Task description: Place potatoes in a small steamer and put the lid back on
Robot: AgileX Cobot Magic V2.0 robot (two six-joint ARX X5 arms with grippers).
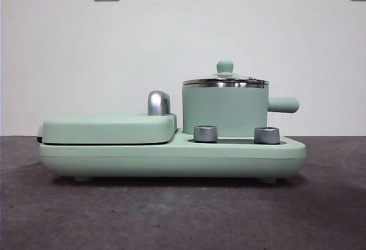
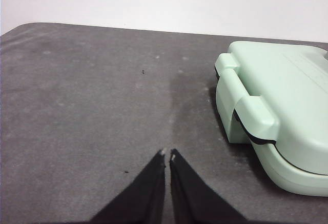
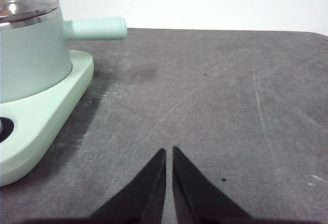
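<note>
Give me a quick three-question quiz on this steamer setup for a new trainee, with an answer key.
1. True or false: the lid sits on the steamer.
2. Which gripper hangs nearest the steamer's side handle? A) left gripper B) right gripper
3. Fill in: in all three views the potato is ____.

Key:
1. True; its steel rim rests on the pot's rim, knob on top.
2. B; the right wrist view shows the handle, while the left one shows only the griddle end of the appliance. Both grippers' jaws are closed and hold nothing.
3. Not visible; it may be inside the steamer or out of view, which cannot be told.
</note>
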